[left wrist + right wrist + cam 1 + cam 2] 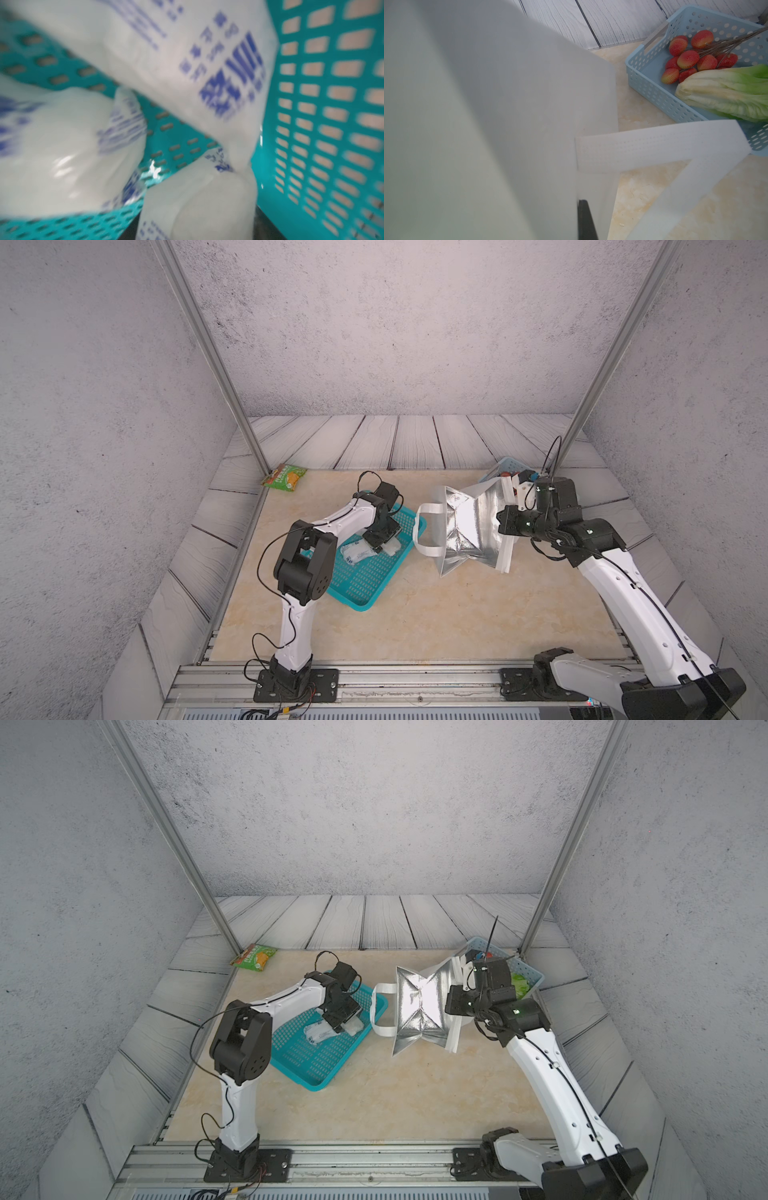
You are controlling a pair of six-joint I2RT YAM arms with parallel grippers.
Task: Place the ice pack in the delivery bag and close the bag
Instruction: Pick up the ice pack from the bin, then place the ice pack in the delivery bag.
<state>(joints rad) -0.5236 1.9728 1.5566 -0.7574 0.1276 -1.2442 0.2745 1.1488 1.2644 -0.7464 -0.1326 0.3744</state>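
Mostly white ice pack [355, 553], blue print, silver-lined delivery bag [469, 526]

- The left gripper [379, 546] holds a white ice pack [353, 552] inside a teal mesh basket [357, 607].
- The right gripper [505, 524] pinches the delivery bag [469, 531] at its rim, silver foil lining showing.

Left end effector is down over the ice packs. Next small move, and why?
Probably carry the ice pack to the bag with the left end effector: the pack fills its wrist view inside the teal basket, and the right end effector holds the delivery bag open.
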